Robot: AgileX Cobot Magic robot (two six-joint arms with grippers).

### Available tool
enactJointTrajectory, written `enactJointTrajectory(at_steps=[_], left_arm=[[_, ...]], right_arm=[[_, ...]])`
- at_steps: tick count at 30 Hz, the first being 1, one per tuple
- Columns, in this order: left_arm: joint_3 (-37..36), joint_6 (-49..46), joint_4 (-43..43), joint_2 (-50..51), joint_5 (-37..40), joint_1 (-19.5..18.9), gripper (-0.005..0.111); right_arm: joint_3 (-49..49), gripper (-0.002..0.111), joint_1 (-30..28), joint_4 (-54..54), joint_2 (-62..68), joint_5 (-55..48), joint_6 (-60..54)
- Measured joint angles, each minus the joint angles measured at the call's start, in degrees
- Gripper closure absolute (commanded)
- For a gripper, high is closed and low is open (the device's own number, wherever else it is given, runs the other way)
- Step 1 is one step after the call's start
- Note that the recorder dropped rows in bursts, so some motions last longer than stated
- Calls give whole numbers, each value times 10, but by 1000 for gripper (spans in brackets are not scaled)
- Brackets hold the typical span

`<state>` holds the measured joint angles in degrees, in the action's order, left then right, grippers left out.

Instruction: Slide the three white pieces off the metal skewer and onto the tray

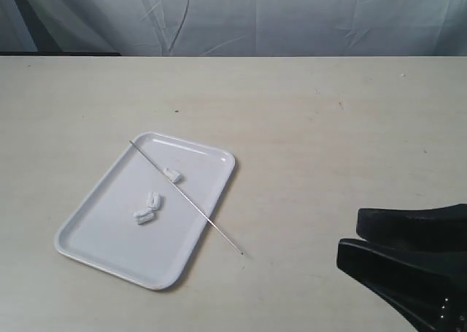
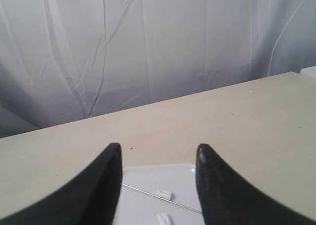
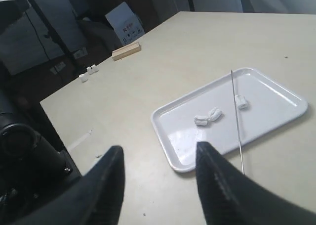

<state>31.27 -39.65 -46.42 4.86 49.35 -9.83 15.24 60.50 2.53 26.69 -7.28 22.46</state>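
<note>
Tray (image 1: 95,233): glossy white, left of centre on the counter (image 1: 328,128), set at a slant.
Metal skewer (image 1: 191,202): lies flat and diagonal across the tray from its far-left corner. The pointed end overhangs the right rim and rests on bare counter.
Loose pair (image 1: 144,216): two white pieces close together mid-tray, on the near-left side of the rod and clear of it.
Third piece (image 1: 173,175): on the tray, tight against the rod's far-right side. It looks to lie alongside, but the view is too coarse to tell whether the rod runs through it.
Left claw (image 2: 158,147): jaws spread wide with nothing between them. It is out of the exterior view, and its own camera shows the tray and rod just past the fingertips.
Right claw (image 1: 401,263): near-right corner, well apart from the tray, jaws wide apart and empty.
Stage: probably at or near the finish, with only the third piece in doubt.
Risk, skewer: a thin rod lying flat gives little to pinch, so it may roll or slip out of a closing claw.
Risk, third piece: if it is threaded, lifting the rod could carry it past the rim and drop it on the counter.
Risk, tray: it looks light and slick, so a fingertip catching the rim could shove it and scatter the loose pair.
</note>
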Motion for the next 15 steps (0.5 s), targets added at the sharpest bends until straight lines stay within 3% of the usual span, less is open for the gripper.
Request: enactJointTrajectory(at_steps=[10, 13, 15], left_arm=[[0, 1, 0, 0, 2, 0, 63], [1, 1, 0, 0, 6, 0, 90], [1, 1, 36, 0, -7, 0, 105]], right_arm=[[0, 65, 0, -7, -1, -5, 2], [-1, 65, -4, 30, -24, -7, -5], [-1, 65, -67, 58, -94, -9, -9]])
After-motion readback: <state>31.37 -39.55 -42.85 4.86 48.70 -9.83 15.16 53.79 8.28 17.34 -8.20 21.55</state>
